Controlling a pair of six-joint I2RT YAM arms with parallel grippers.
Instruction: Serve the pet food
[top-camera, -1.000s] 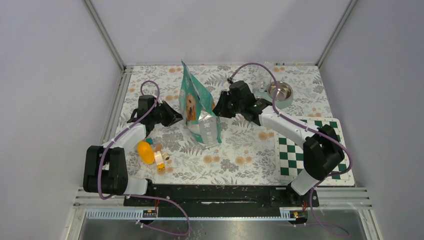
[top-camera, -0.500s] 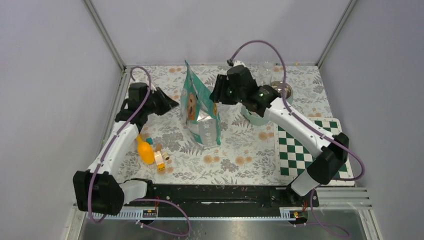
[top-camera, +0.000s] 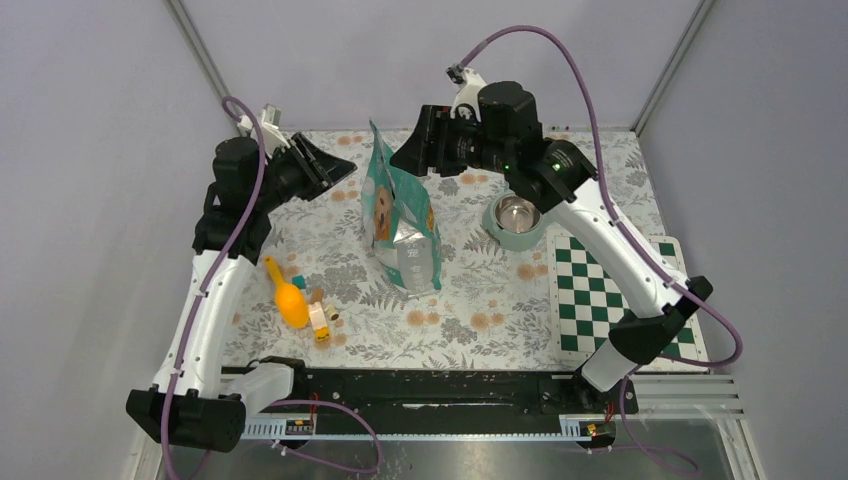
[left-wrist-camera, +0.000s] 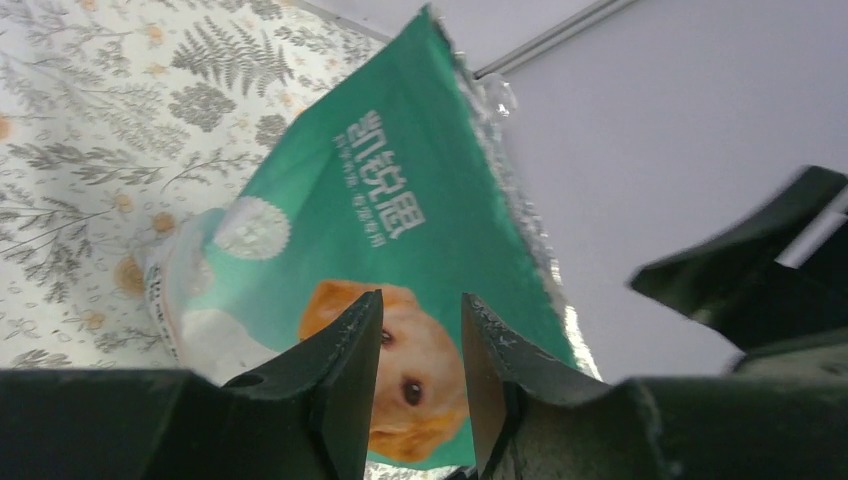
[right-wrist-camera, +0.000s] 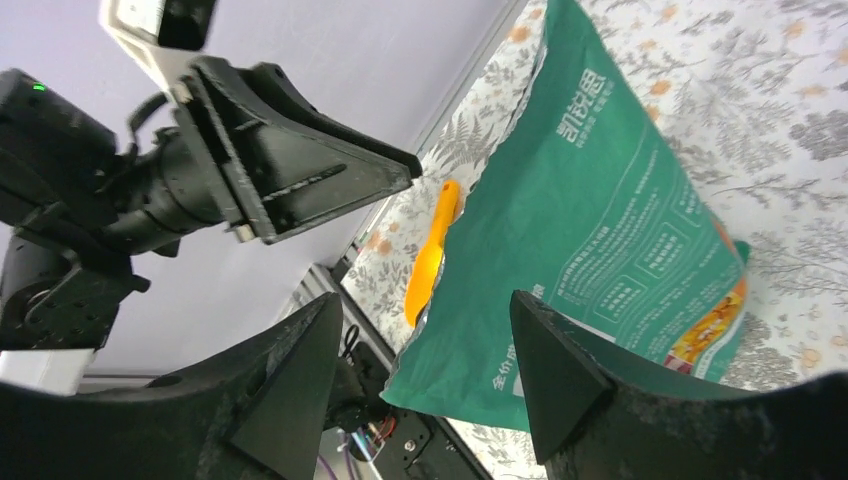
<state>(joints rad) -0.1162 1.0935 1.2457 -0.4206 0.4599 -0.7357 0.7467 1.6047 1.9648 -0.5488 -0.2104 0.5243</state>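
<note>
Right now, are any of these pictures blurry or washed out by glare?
Top external view: even light, soft shadows, sharp throughout; only the round steel bowl gleams. Left wrist view: the left gripper's dark fingers look soft, the teal foil-edged dog-food bag crisp. Right wrist view: the right gripper's fingers blurred, bag lettering readable.

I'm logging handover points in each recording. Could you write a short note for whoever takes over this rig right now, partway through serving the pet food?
The left gripper has its fingers slightly apart and empty, raised to the left of the bag's top.
The right gripper has its fingers wide apart and empty, raised to the right of the bag's top.
The teal pet food bag stands upright mid-table, with the metal bowl to its right and the orange scoop lying to its left.
Done: nothing served; no kibble shows in the bowl.
Left: get kibble from the bag into the bowl. I cannot tell whether the bag is open.
</note>
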